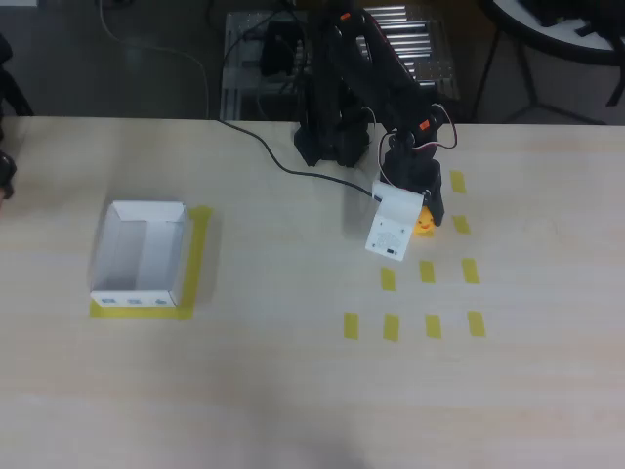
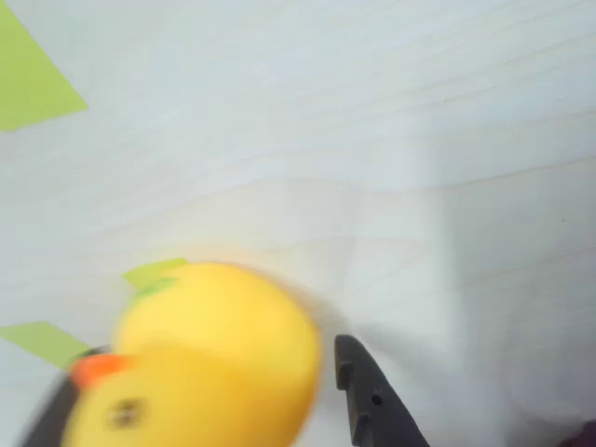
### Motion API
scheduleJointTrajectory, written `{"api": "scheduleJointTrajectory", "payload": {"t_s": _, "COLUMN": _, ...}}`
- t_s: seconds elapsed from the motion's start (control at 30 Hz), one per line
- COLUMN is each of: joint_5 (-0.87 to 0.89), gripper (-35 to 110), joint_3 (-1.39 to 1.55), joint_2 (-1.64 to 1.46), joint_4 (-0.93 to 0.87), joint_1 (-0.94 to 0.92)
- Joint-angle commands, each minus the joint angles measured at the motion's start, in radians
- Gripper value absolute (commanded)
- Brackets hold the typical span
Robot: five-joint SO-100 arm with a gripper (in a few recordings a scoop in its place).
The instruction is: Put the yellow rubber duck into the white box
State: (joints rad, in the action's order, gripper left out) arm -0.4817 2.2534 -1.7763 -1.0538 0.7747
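The desk [image 1: 293, 391] is pale, matt wood grain. The yellow rubber duck [image 2: 214, 354] looks smooth and softly glossy. The white box [image 1: 142, 256] looks like matt cardboard.

A: Arm pose?
B: I log it reaching from its base out over the bench, wrist pitched down, tool [image 1: 422, 221] low.
A: Fingers?
B: One black fingertip [image 2: 368, 396] visible; closure unclear to me.

Yellow rubber duck [image 2: 219, 358] w/ orange beak (dark eye), white box [image 1: 140, 256] w/ blue-green marks on near side, yellow tape strips [image 1: 428, 273] at right, black gripper [image 1: 422, 217], pale wood table [image 1: 293, 391].
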Motion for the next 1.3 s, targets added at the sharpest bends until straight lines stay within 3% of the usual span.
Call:
{"api": "scheduleJointTrajectory", "payload": {"t_s": 0.0, "joint_5": 0.026, "gripper": 1, "joint_3": -0.002, "joint_2": -0.008, "joint_4": 0.021, "joint_1": 0.026}}
{"api": "scheduleJointTrajectory", "payload": {"t_s": 0.3, "joint_5": 0.084, "gripper": 0, "joint_3": -0.048, "joint_2": -0.014, "joint_4": 0.02, "joint_1": 0.031}}
{"api": "scheduleJointTrajectory", "payload": {"t_s": 0.57, "joint_5": 0.206, "gripper": 0, "joint_3": -0.334, "joint_2": -0.187, "joint_4": -0.17, "joint_1": -0.1}}
{"api": "scheduleJointTrajectory", "payload": {"t_s": 0.83, "joint_5": 0.215, "gripper": 0, "joint_3": -0.491, "joint_2": -0.538, "joint_4": -0.239, "joint_1": -0.367}}
{"api": "scheduleJointTrajectory", "payload": {"t_s": 1.0, "joint_5": 0.192, "gripper": 0, "joint_3": -0.468, "joint_2": -0.721, "joint_4": -0.218, "joint_1": -0.664}}
{"api": "scheduleJointTrajectory", "payload": {"t_s": 1.27, "joint_5": 0.192, "gripper": 0, "joint_3": -0.477, "joint_2": -0.629, "joint_4": -0.083, "joint_1": -1.08}}
